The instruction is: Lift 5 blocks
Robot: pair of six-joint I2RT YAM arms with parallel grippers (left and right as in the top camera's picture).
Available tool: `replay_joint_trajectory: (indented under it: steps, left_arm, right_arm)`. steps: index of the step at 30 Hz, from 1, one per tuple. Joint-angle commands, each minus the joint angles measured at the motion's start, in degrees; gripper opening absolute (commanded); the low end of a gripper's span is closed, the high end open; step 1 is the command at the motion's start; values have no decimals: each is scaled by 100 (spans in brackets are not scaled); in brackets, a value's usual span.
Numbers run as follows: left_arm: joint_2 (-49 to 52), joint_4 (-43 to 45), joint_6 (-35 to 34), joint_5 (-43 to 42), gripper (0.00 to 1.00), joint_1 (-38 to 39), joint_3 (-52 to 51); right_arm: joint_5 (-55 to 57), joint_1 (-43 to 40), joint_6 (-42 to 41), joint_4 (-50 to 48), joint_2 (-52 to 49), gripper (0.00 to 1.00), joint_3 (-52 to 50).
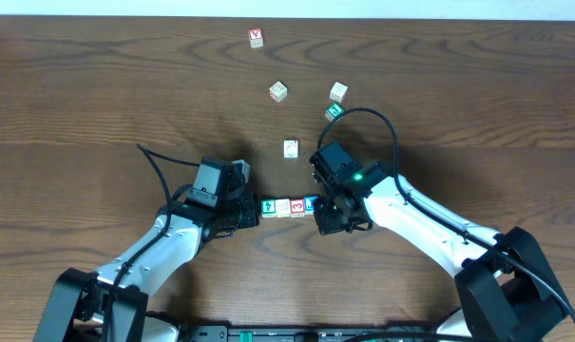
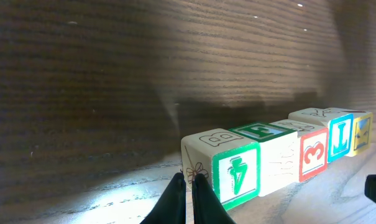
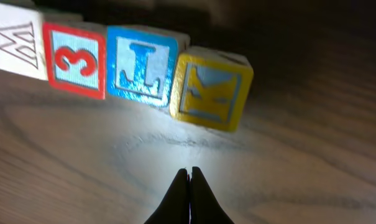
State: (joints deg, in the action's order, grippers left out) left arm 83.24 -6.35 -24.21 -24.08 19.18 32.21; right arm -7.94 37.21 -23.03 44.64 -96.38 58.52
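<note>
The worktop [image 1: 97, 85] fills the overhead view, with its far edge along the top of the frame. Its left half and right margin are bare wood, which leaves open room there. The left arm [image 1: 144, 252] and right arm [image 1: 430, 223] enter from the lower corners, and the bottom edge cuts off their bases. A black cable [image 1: 387, 123] loops above the right arm.

The blocks [image 1: 289, 206] lie in one straight row, side touching side, at the middle of the frame between the two hands. The left hand [image 2: 189, 182] has its fingers pressed together and holds nothing. Its tips are just beside the outer end of the green block [image 2: 236, 174], but I cannot tell whether they touch it. The right hand [image 3: 189, 174] is also pressed together and empty, with a strip of lit wood between it and the yellow block [image 3: 212, 87]. From overhead that hand hides the yellow block, so only four blocks show.

Five loose cubes [image 1: 291, 148] sit in the upper middle, apart from the row, and the cube marked V [image 1: 257, 37] lies nearest the far edge.

Legible writing:
- The red block [image 3: 74, 59] carries a "3".
- The yellow block carries a "K".
- The cream block [image 3: 17, 40], cut off at the frame's left, carries an outlined "M".
- The blue block [image 3: 141, 65] has a blue letter, L or I, which is hard to settle.
- The green block's top reads "4".
</note>
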Motion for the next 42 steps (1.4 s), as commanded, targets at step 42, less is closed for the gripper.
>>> replay_joint_trajectory:
  steps: [42]
  left_arm:
    - [-15, -24, 9, -33, 7, -20, -24]
  right_arm:
    - [208, 76, 103, -525, -33, 1, -315]
